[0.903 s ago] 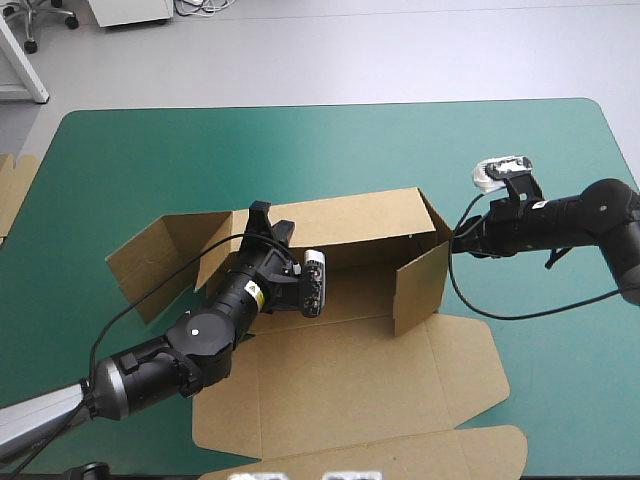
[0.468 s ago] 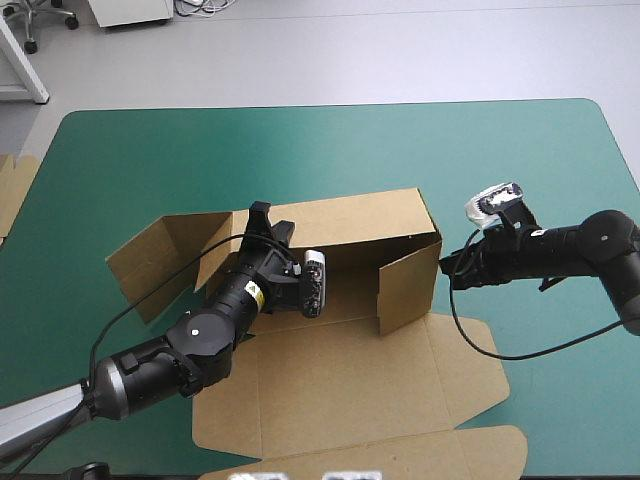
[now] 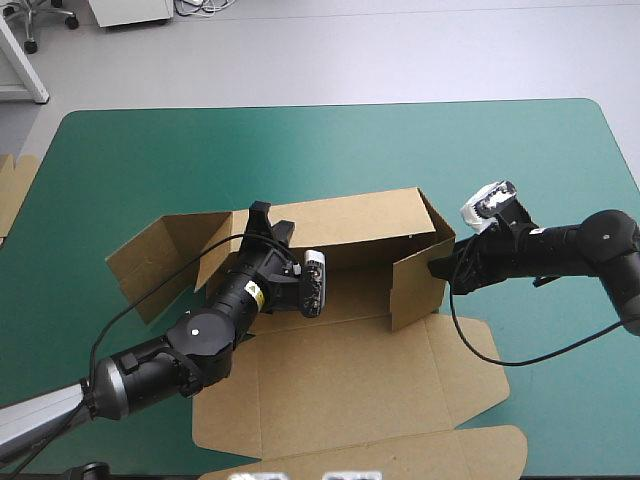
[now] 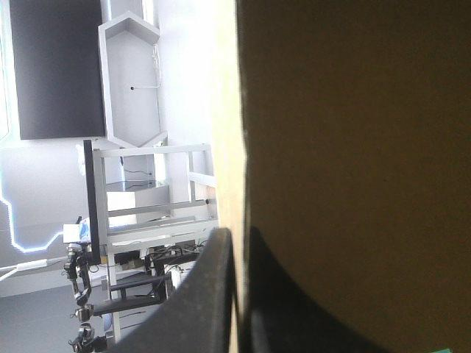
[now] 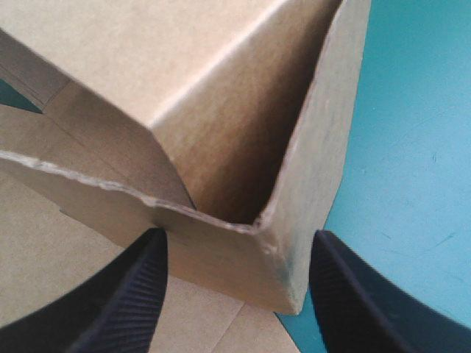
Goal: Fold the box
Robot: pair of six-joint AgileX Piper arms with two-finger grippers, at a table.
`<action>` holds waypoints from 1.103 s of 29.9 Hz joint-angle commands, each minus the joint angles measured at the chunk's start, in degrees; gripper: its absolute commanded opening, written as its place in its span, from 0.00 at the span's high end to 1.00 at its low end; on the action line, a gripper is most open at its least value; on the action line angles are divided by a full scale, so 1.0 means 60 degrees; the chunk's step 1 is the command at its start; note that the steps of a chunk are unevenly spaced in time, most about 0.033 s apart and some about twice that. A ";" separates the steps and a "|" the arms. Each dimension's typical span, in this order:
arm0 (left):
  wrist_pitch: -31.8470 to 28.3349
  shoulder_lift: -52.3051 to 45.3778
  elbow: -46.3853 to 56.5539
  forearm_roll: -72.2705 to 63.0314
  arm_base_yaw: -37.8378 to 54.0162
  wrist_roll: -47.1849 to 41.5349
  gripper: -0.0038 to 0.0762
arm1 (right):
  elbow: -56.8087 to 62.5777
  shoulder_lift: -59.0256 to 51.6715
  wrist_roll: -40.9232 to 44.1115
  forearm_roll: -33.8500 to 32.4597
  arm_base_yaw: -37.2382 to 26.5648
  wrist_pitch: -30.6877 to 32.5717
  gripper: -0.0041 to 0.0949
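Gripping the box (image 3: 350, 340) by its raised back wall, the left gripper (image 3: 262, 222) is clamped over the wall's top edge. In the left wrist view one black finger (image 4: 202, 301) lies on each side of the sheet, all but together. Beside this gripper, on its outer side, a loose end flap stands half raised and splayed outward. Behind it, under its arm, the rest of the box lies flat on the teal-green table (image 3: 500, 150), reaching toward the near edge.

The right gripper (image 3: 438, 268) sits at the box's other end, against the upright end flap. Its fingers (image 5: 125, 301) stand well apart, and the flap's corner is between them and just ahead. Whether they touch it cannot be told.

More board (image 3: 12, 185) shows at the table's left edge, well apart from the left gripper.
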 commanded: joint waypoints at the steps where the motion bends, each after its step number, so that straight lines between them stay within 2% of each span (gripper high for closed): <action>1: 0.0242 -0.0186 -0.0191 0.0207 -0.0060 0.0001 0.97 | -0.0216 -0.0300 -0.0286 0.0658 -0.0012 -0.0165 0.38; 9: 0.0242 -0.0186 -0.0191 0.0207 -0.0060 0.0093 0.97 | -0.0216 -0.0282 -0.0488 0.1376 -0.0012 -0.0271 0.39; 14: 0.0242 -0.0186 -0.0191 0.0224 -0.0060 0.0117 0.97 | -0.0216 -0.0282 0.0183 0.1350 0.0051 -0.0204 0.39; 18: 0.0242 -0.0186 -0.0191 0.0224 -0.0060 0.0117 0.97 | -0.0216 -0.0282 0.0845 0.0617 0.0896 -0.0871 0.43; 23: 0.0242 -0.0186 -0.0191 0.0206 -0.0060 0.0117 0.97 | -0.0236 -0.0282 0.2819 -0.1270 0.2038 -0.2204 0.44; 33: 0.0242 -0.0186 -0.0191 0.0206 -0.0060 0.0117 0.97 | -0.0236 -0.0282 0.4591 -0.1660 0.2849 -0.3730 0.46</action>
